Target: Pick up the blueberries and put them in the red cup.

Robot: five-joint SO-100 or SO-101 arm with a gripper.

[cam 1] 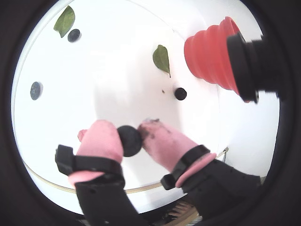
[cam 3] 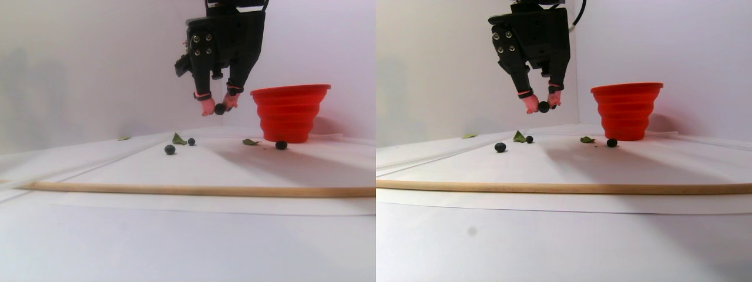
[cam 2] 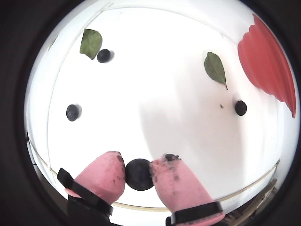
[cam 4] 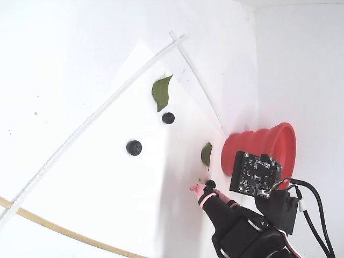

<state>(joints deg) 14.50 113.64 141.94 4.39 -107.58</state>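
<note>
No writing can be read anywhere. The end effector (cam 3: 219,107) hangs fingers-down above the bench (cam 3: 176,235), left of the red cup (cam 3: 289,113) in the stereo pair view. Its pink fingertips (cam 2: 106,175) are closed on one of the blueberries (cam 2: 139,174).

Gripper (cam 3: 219,108) raised clear of the table, pointing down, pink-tipped fingers (cam 1: 101,139) pinched on one berry (cam 1: 129,140). In a wrist view, both pink pads (cam 2: 106,175) touch the berry's sides. Black arm body above, tilted slightly.
</note>
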